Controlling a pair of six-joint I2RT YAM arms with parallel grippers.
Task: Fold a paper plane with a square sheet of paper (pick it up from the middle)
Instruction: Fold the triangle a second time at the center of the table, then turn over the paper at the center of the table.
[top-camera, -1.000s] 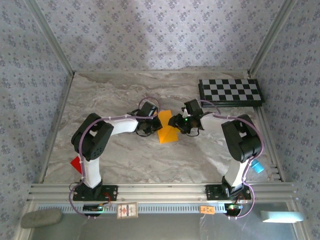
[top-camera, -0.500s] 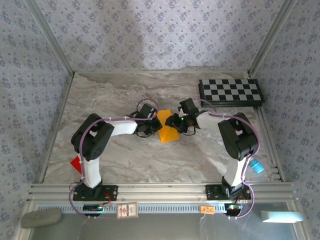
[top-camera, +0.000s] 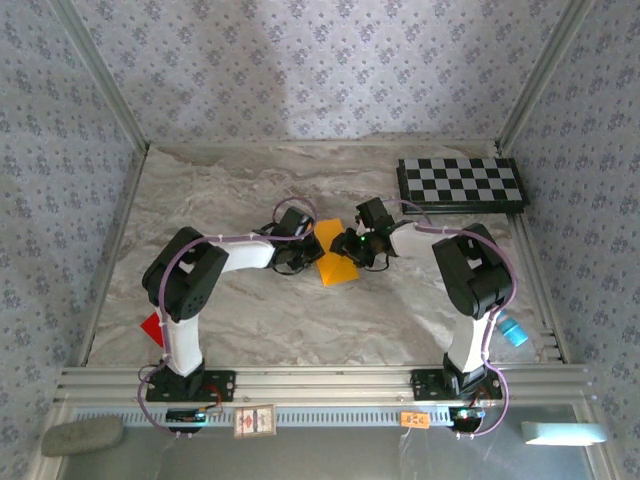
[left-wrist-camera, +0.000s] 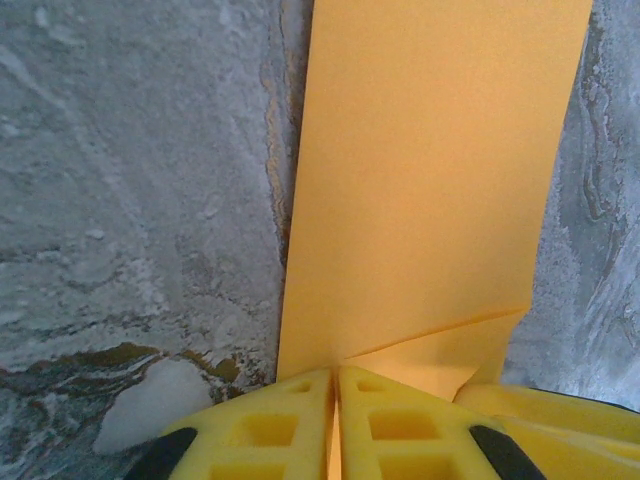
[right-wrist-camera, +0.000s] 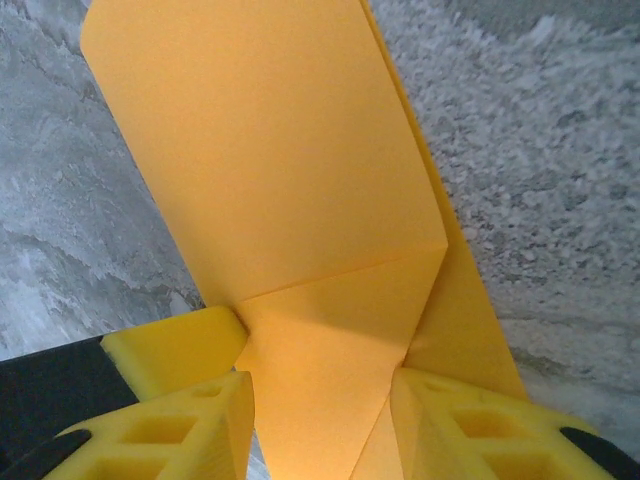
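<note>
The orange-yellow sheet of paper (top-camera: 336, 262) lies in the middle of the table, folded into a long strip with a slanted corner flap. My left gripper (top-camera: 303, 250) is at its left edge. In the left wrist view the paper (left-wrist-camera: 430, 180) stretches away from me, and the left gripper (left-wrist-camera: 335, 400) is shut on its near edge. My right gripper (top-camera: 353, 246) is at the right edge. In the right wrist view its jaws (right-wrist-camera: 320, 395) stand apart, one on each side of the folded flap (right-wrist-camera: 330, 330).
A black-and-white checkerboard (top-camera: 462, 182) lies at the back right. A small red triangular piece (top-camera: 152, 328) sits by the left arm's base, and a blue object (top-camera: 513, 332) by the right arm. Patterned walls close in three sides of the marbled table (top-camera: 230, 190).
My right gripper has barely moved at the paper's right edge, and its jaws have narrowed a little. The left gripper has stayed pinched on the paper's left edge.
</note>
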